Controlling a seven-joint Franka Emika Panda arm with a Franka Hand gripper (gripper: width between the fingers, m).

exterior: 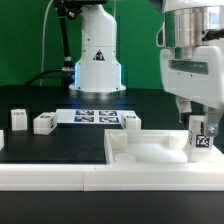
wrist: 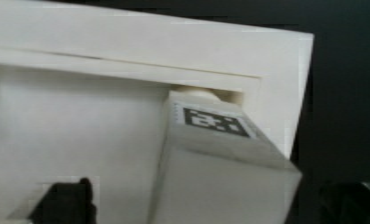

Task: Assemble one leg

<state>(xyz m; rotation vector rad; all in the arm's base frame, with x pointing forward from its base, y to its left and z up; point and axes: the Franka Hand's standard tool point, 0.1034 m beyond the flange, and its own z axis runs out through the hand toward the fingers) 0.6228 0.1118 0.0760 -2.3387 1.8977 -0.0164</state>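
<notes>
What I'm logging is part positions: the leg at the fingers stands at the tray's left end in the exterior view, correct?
Not quite: the leg at the fingers stands at the right end of the tray, not the left, as the exterior view shows.

So on the black table [exterior: 40,148] there's the marker board [exterior: 88,117] lying flat toward the back, with two rows of black-and-white tags on it. Three little white blocks sit around it: two over on the exterior view's left, one [exterior: 19,120] right by the edge and another [exterior: 43,123] just beside the board's end, plus a third [exterior: 131,121] at the board's other end. Behind it all is a green backdrop [exterior: 138,45] with some dark cables [exterior: 53,40] hanging down in front.
</notes>
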